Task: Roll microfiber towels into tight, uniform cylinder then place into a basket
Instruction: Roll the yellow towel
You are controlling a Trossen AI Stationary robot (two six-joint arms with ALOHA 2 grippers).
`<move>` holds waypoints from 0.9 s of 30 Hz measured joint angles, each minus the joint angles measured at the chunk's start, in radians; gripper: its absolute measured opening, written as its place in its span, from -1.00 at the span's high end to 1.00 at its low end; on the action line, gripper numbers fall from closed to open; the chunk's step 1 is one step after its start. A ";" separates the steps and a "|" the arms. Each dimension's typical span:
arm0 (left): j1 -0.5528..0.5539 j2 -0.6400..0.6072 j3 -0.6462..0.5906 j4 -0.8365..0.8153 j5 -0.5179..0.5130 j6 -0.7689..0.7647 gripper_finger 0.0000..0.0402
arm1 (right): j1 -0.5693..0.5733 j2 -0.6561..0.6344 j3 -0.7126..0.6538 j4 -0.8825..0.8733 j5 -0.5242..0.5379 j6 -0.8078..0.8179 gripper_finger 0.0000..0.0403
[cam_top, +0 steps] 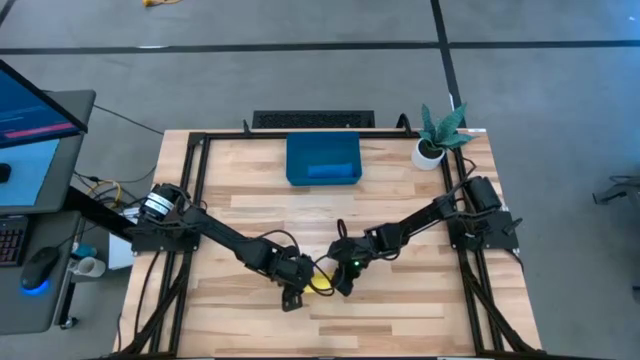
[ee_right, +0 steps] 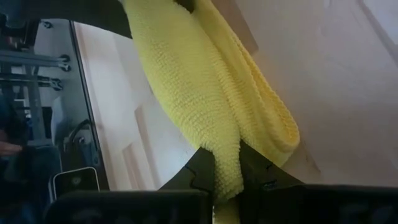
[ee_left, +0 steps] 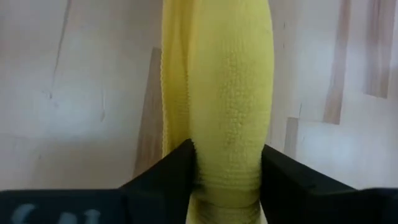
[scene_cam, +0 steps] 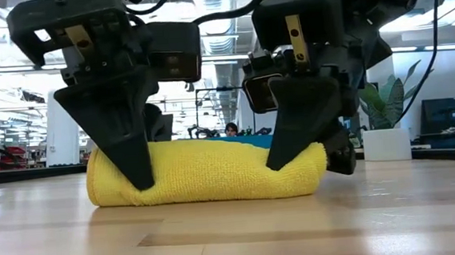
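- My left gripper (scene_cam: pixel 138 170) and right gripper (scene_cam: pixel 293 151) each pinch one end of the rolled yellow towel (scene_cam: pixel 206 171), near the table's (cam_top: pixel 400 310) front edge.
- Rolling looks finished; next I likely lift it level toward the basket (cam_top: pixel 322 160) by the back edge.

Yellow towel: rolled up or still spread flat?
Rolled. The yellow towel lies on the table as a thick cylinder, with the left end effector and right end effector each clamped on it.

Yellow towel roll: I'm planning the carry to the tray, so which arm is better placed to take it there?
Neither alone, probably. The left gripper and right gripper each clamp one end of the yellow towel roll on the table. The blue tray lies straight ahead, about equally far from both, so carry it together.
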 joint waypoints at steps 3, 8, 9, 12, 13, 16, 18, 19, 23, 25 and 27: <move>0.000 0.000 0.000 -0.019 -0.003 0.012 0.19 | -0.001 0.000 0.000 0.002 0.006 0.000 0.74; 0.004 0.000 0.000 -0.048 -0.001 0.013 0.05 | -0.001 0.000 0.000 0.003 0.010 0.000 0.74; 0.006 0.000 0.000 -0.050 0.004 0.012 0.03 | -0.001 0.000 0.000 0.003 0.011 0.001 0.74; 0.007 0.000 0.000 -0.051 0.004 0.021 0.03 | -0.001 0.000 0.000 0.003 0.011 0.002 0.74; 0.007 0.000 0.000 -0.052 0.003 0.028 0.04 | -0.001 0.000 0.000 0.003 0.013 0.002 0.74; 0.003 -0.005 -0.002 -0.061 -0.002 0.036 0.09 | -0.001 0.000 0.000 0.003 0.014 0.002 0.74; -0.006 -0.011 -0.002 -0.068 -0.011 0.039 0.12 | -0.001 0.000 -0.001 0.003 0.014 0.002 0.74; -0.011 -0.015 -0.003 -0.075 -0.014 0.038 0.13 | -0.001 0.000 0.000 0.003 0.014 0.002 0.74; -0.031 -0.029 -0.004 -0.119 -0.040 0.038 0.17 | -0.001 -0.001 -0.001 0.000 0.018 0.002 0.74; -0.042 -0.038 -0.005 -0.147 -0.060 0.037 0.19 | -0.001 -0.001 -0.001 -0.001 0.018 0.002 0.74; -0.050 -0.048 -0.005 -0.183 -0.079 0.037 0.20 | -0.001 -0.001 -0.001 0.001 0.018 0.002 0.74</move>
